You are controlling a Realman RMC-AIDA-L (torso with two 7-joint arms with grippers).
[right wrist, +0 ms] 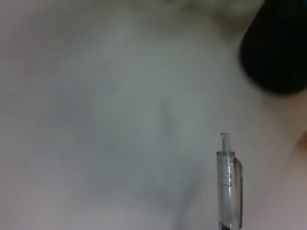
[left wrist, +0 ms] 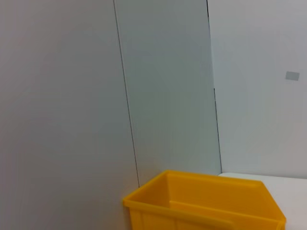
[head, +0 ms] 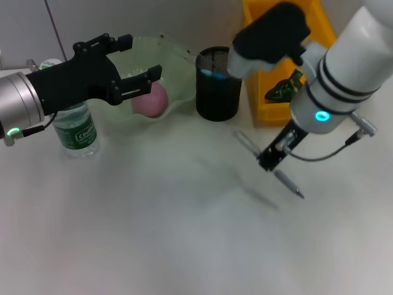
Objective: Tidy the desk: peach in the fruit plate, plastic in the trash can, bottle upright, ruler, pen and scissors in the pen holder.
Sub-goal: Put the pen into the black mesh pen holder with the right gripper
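Observation:
My right gripper (head: 273,158) is shut on a grey pen (head: 287,182) and holds it tilted a little above the white desk, in front of the yellow trash can (head: 261,92). The pen also shows in the right wrist view (right wrist: 229,182). The black mesh pen holder (head: 217,92) stands behind, with something blue inside. A pink peach (head: 152,101) lies in the pale green fruit plate (head: 178,67). My left gripper (head: 138,61) is open and empty, just above the plate's left side. A clear bottle (head: 76,130) with a green label stands upright under my left arm. Green plastic (head: 284,88) lies in the trash can.
The pen holder shows as a dark shape in the right wrist view (right wrist: 278,48). The left wrist view shows the yellow trash can (left wrist: 201,203) against a grey wall. White desk surface (head: 153,233) stretches in front of the objects.

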